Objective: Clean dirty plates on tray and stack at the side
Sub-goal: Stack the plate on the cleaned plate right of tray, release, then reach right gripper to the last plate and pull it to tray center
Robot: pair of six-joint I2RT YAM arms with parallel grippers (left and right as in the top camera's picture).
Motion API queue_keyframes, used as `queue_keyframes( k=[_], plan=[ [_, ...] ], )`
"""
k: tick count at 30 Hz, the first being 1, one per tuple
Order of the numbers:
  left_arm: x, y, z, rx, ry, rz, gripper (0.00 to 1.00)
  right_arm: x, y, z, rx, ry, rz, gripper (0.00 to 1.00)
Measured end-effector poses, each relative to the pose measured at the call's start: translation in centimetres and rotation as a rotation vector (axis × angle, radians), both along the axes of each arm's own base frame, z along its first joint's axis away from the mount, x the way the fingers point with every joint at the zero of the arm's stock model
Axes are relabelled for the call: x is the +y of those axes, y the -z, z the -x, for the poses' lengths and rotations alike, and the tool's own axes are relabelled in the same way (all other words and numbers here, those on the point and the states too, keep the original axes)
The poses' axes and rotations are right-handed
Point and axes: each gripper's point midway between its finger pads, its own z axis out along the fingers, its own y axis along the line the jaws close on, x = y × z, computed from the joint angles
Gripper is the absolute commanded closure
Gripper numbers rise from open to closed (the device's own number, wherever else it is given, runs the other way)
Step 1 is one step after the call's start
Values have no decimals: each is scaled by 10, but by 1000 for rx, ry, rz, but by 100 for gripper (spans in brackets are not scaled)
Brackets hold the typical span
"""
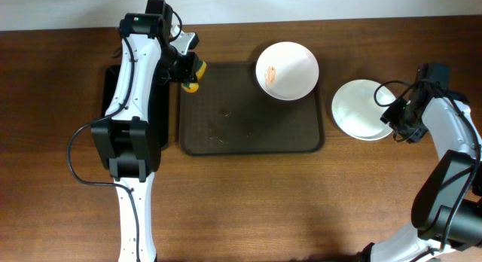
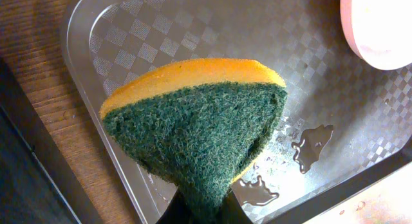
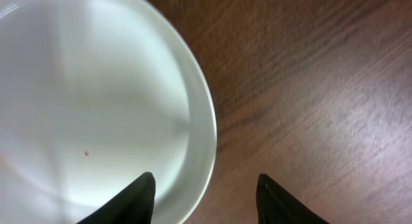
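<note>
Right gripper (image 3: 206, 188), jaws apart, hangs over the side stack (image 1: 360, 110); left gripper (image 1: 188, 72) clamps a sponge (image 2: 193, 121) (one smeared plate (image 1: 287, 70) left on the tray (image 1: 248, 130)).

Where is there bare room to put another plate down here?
The tray is bare across its middle and front, below the sponge and smeared plate. Bare table lies in front of it. Crowded: right of the tray, with the plate stack and right gripper.

The dark brown tray (image 1: 248, 126) lies flat, its checkered floor wet in patches. A white plate (image 1: 287, 70) with an orange smear sits in its far right corner, overlapping the rim. Another white plate (image 1: 364, 109), clean-looking, rests on the table (image 1: 301, 202) just right of the tray.
</note>
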Motion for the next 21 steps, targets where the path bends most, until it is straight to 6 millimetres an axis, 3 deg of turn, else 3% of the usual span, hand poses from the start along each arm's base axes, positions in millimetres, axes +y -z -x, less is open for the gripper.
queue_keyframes(
  k=[4,7,11,13,16,21],
  plan=[
    [0,0,0,-1,0,0,99,11,-8,1,27,-57,-21,45],
    [0,0,-1,-6,0,1,99,32,-36,-27,-35,-151,-10,45],
    [0,0,-2,-7,0,1,99,98,-76,-84,-226,-306,-16,45],
    [0,0,-2,-7,0,1,99,131,-83,-97,-280,-340,-40,46],
    [0,0,-2,-8,0,1,99,173,-79,-106,-305,-340,-83,50],
    [0,0,-2,-8,0,1,99,200,-22,-109,-204,-237,-91,57]
  ],
)
